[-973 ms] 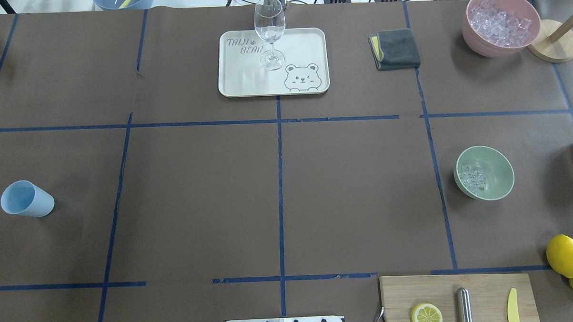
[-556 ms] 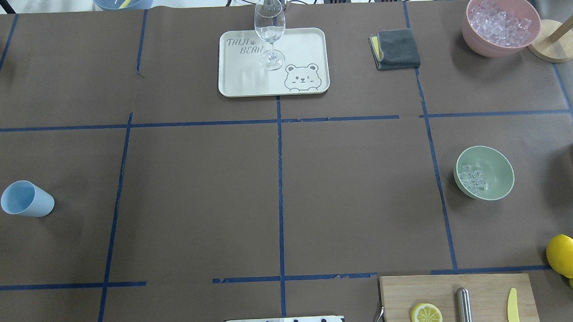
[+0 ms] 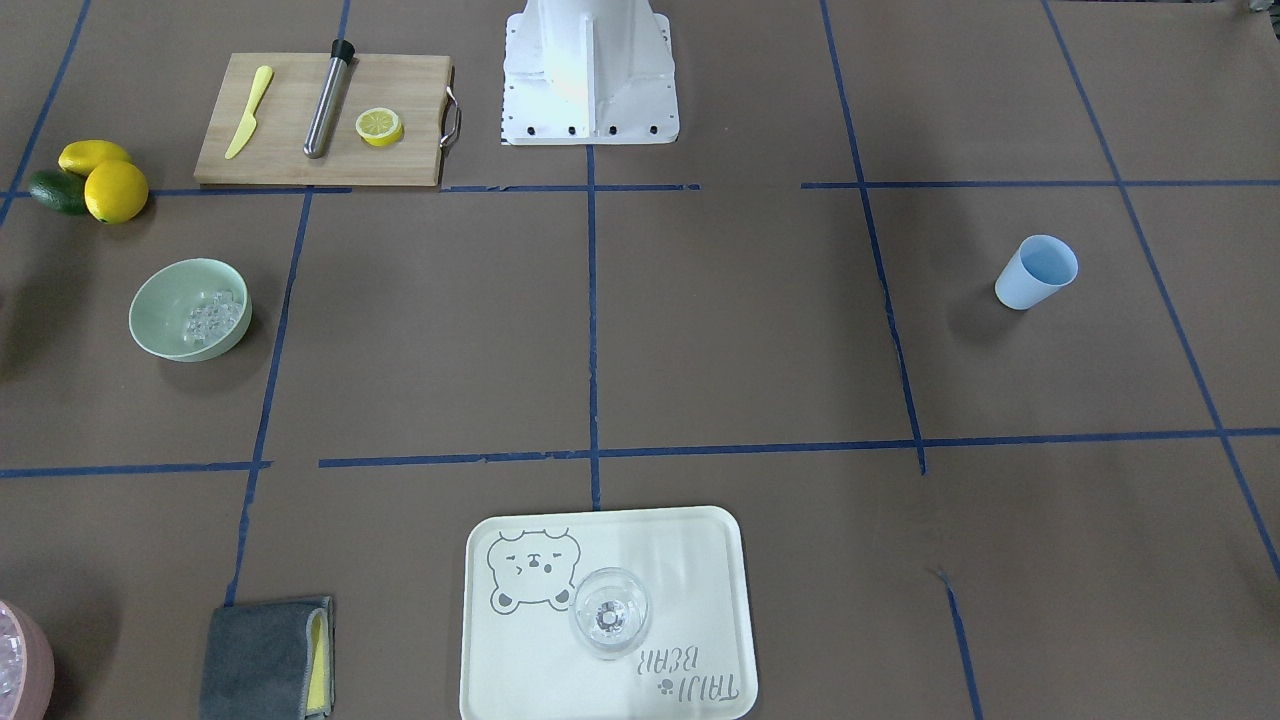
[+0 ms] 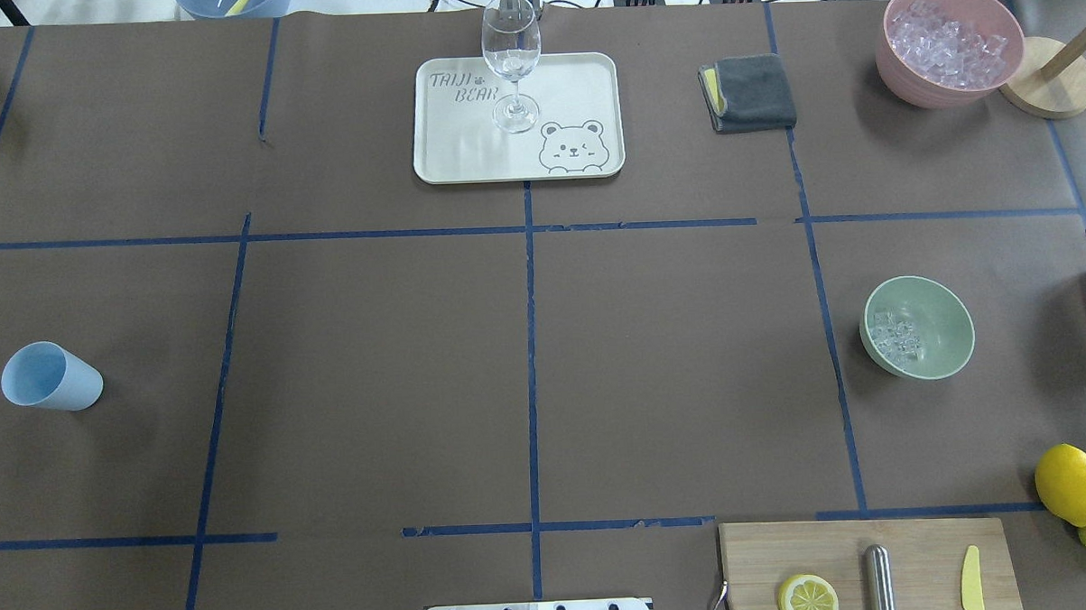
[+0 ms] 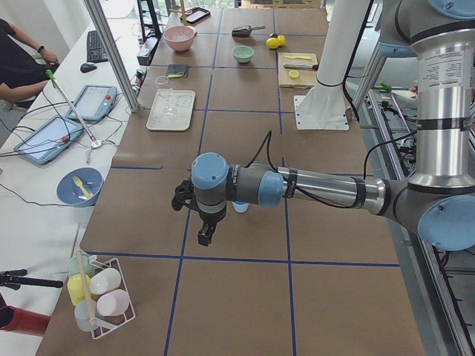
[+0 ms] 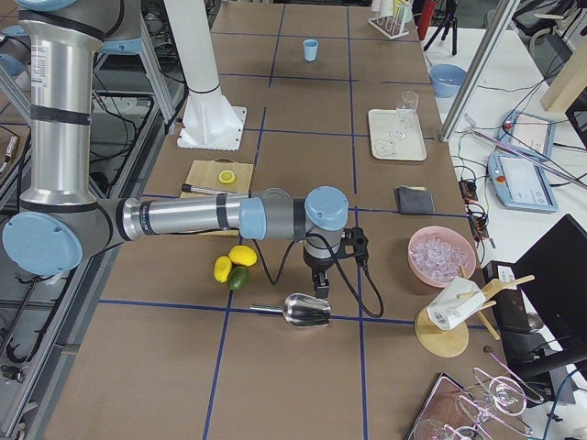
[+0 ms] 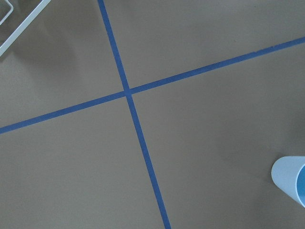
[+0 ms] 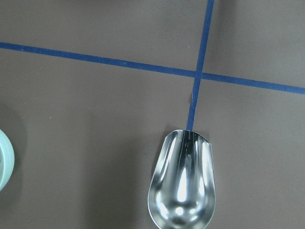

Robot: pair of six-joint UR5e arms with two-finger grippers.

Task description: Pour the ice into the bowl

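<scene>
Ice (image 4: 895,340) sits glinting in a small heap in the mint bowl (image 4: 946,322), three o'clock on the overhead table. Right gripper (image 6: 320,286) hangs pointing down above the steel scoop (image 6: 307,310). Left gripper (image 5: 204,236) hangs near the blue cup (image 4: 50,376) at nine. Jaws on both sides: cannot tell.

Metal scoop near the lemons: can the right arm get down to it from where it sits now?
Probably yes. The right hand hangs close above the scoop, which lies alone on the bare table. Nothing shows between them in the right wrist view.
</scene>
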